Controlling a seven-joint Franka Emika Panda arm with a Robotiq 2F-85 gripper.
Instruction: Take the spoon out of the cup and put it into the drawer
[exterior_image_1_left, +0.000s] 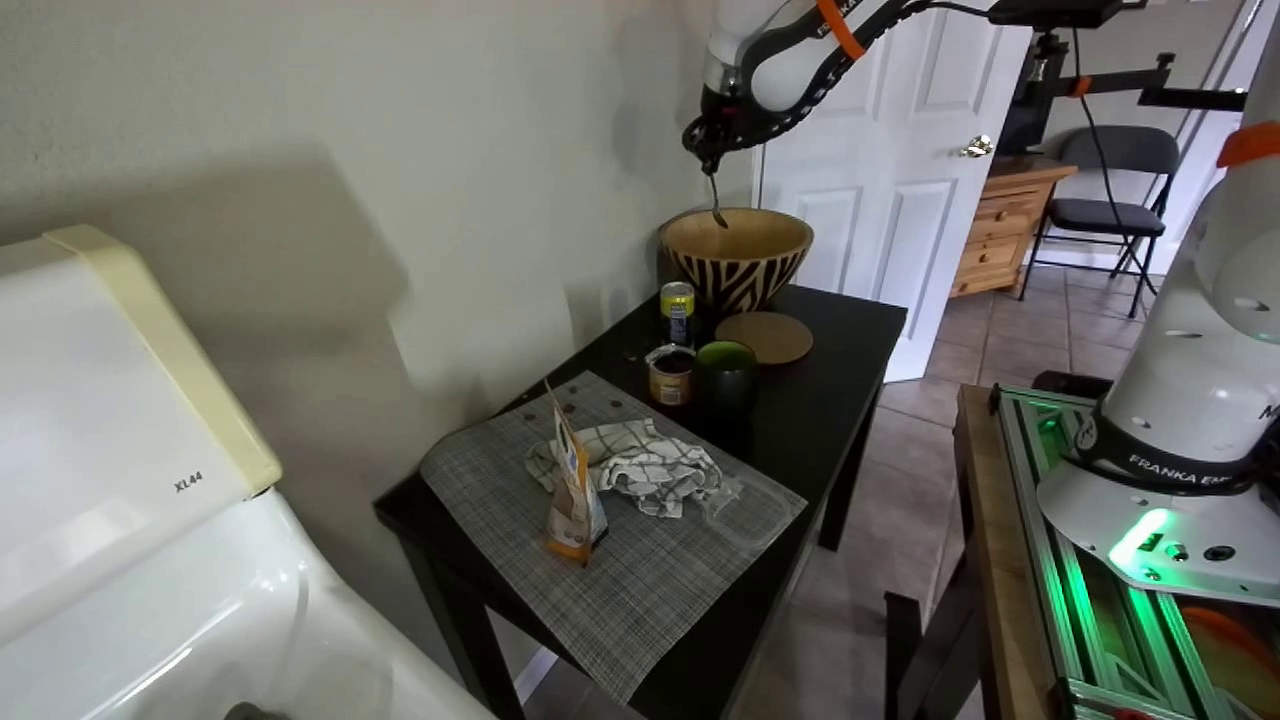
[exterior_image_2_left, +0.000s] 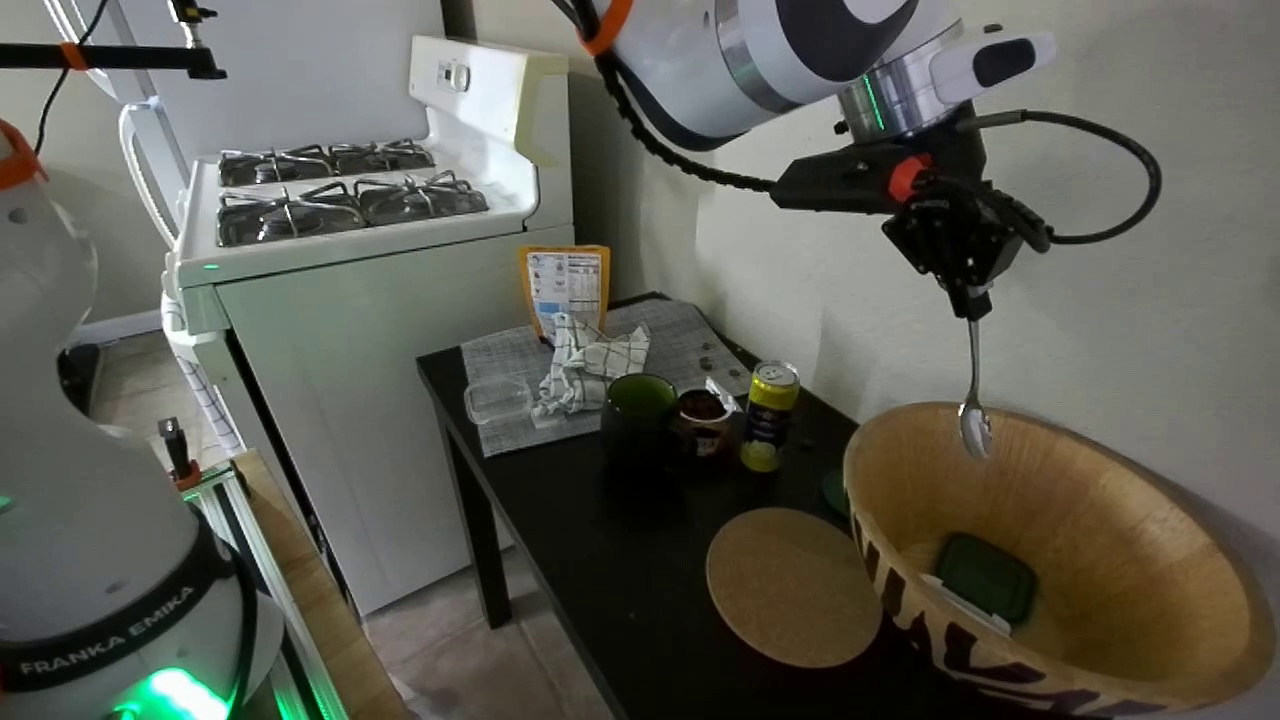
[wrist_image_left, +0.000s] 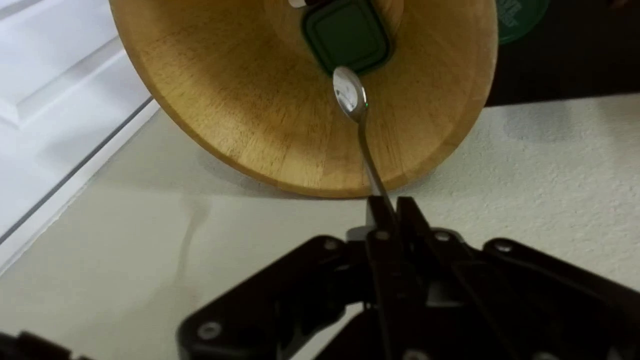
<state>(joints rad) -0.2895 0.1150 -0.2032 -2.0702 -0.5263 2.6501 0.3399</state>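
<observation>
Black surface (exterior_image_2_left: 640, 560) by a wall (exterior_image_1_left: 450, 150), claw (exterior_image_2_left: 972, 308) pinched around a spoon (exterior_image_2_left: 975, 428), tip perhaps inside the bowl (exterior_image_2_left: 1120, 520), cup (exterior_image_2_left: 638, 425) apart.

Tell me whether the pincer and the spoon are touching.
Touching. The wrist view shows the pincer closed on the spoon, gripping its handle end; in both exterior views the spoon hangs down from it.

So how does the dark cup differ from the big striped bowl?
Size: the bowl is far wider than the cup.
Look: the bowl has dark stripes outside and plain wood inside; the cup is plain dark outside, green inside.
Shared: both are round, open-topped and upright on the table.
</observation>
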